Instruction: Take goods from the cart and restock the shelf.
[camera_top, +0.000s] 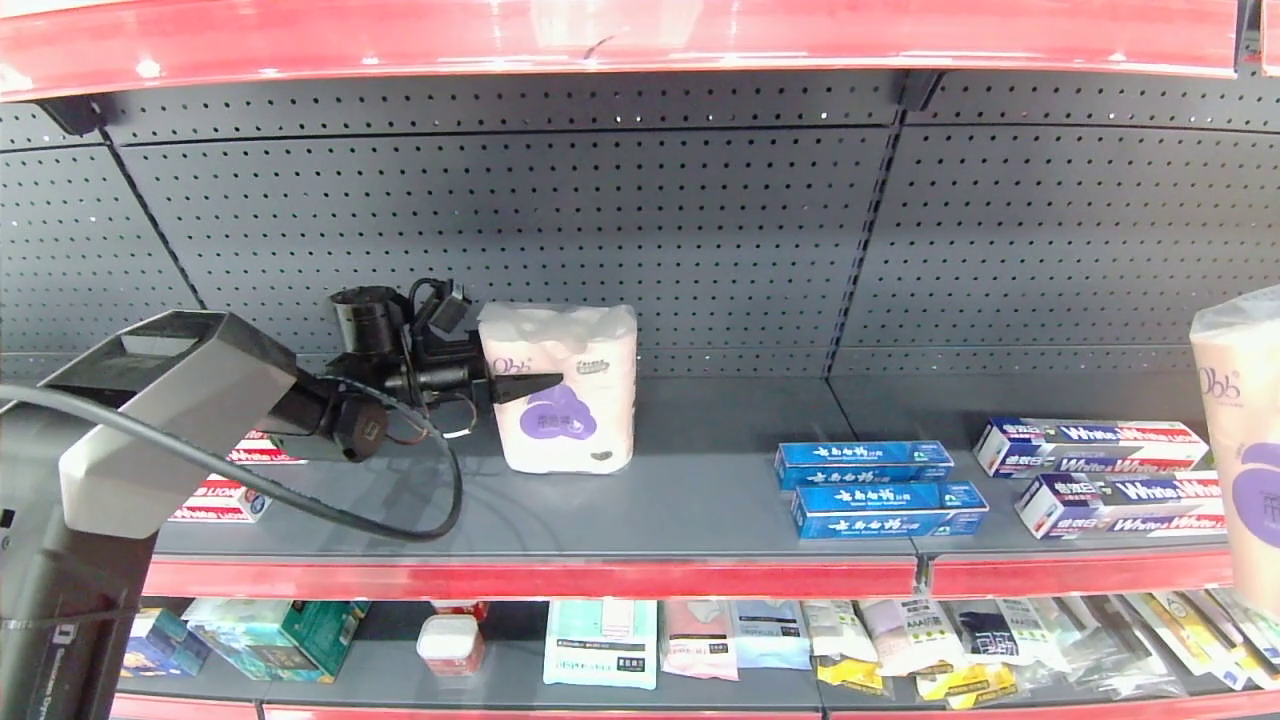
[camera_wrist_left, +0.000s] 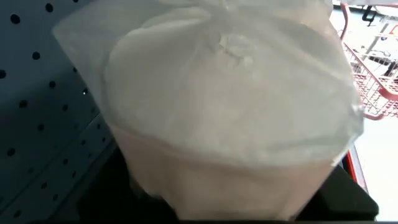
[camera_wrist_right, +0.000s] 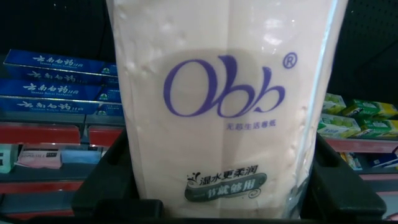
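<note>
Bright even light, glare on the upper red shelf lip (camera_top: 640, 35), head view curved at edges

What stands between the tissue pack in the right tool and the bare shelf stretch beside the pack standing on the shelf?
Nothing visible blocks that bare stretch. Between the held pack, far right, and the shelved pack, blue toothpaste boxes and white boxes lie flat.

The left arm (camera_top: 180, 400) has a pale grey boxy link, black wrist joints and a looping black cable (camera_top: 300, 510).
</note>
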